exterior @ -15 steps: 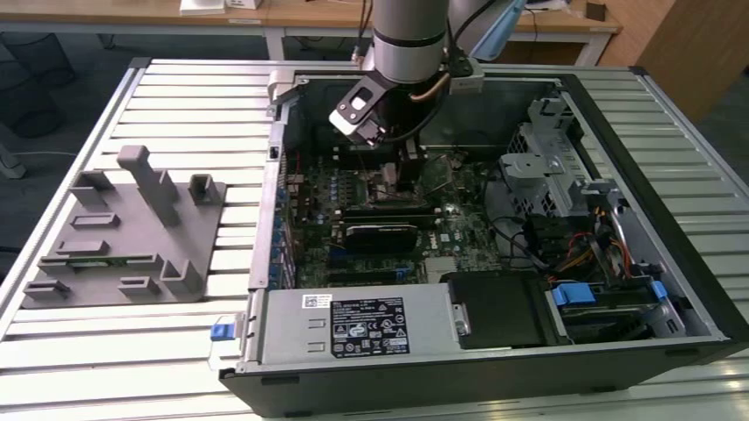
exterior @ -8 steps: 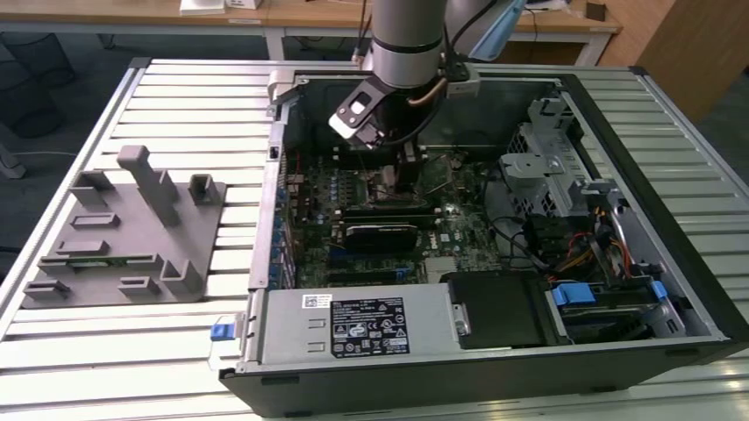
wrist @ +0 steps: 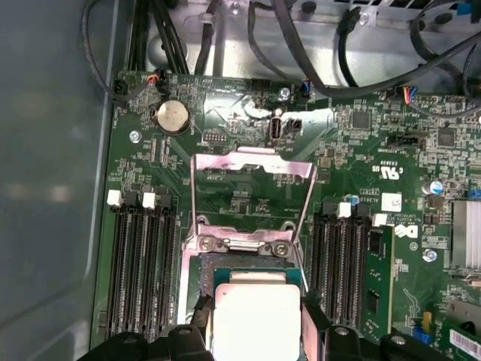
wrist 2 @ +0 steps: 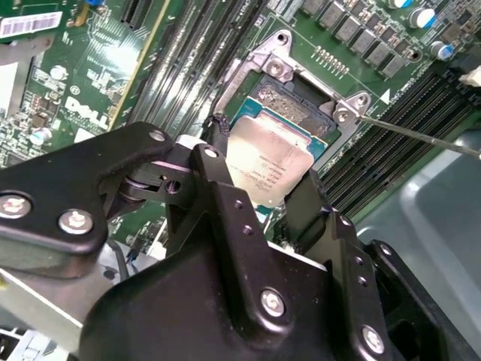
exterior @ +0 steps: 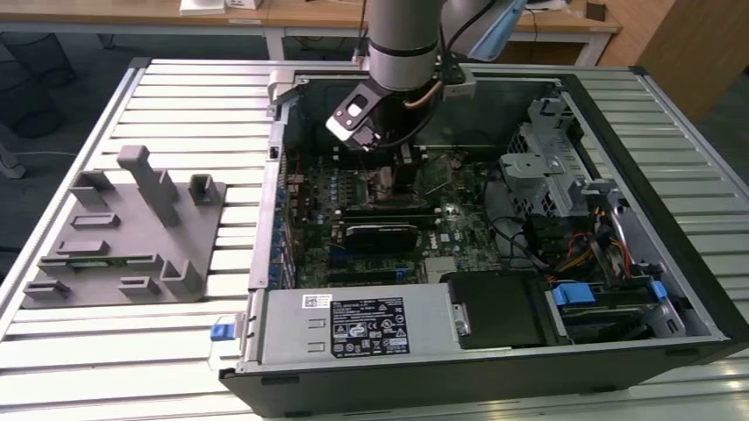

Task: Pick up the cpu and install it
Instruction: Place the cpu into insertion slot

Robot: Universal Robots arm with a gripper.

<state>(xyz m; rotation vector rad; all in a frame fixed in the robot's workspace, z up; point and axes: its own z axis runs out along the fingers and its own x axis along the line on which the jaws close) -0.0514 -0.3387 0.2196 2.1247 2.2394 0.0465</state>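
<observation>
Silvery cpu (wrist 2: 269, 162) gripped over the socket (wrist 2: 294, 105) in the open black case (exterior: 468, 381).
Black fingers (wrist 2: 219, 177) are closed on the edges of the thin square chip, its matte metal top rimmed in tan-green, held over the metal-framed socket of the green board (wrist: 376, 150); the socket's hinged frame (wrist: 252, 162) stands raised.

light: bright even room light is falling on the slatted desk (exterior: 175, 96) | shadow: computer case (exterior: 492, 383) interior is sitting dimmer in the exterior view | glare: cpu (wrist: 255, 316) and raised socket frame (wrist: 252, 159) are shining pale in the first wrist view
</observation>
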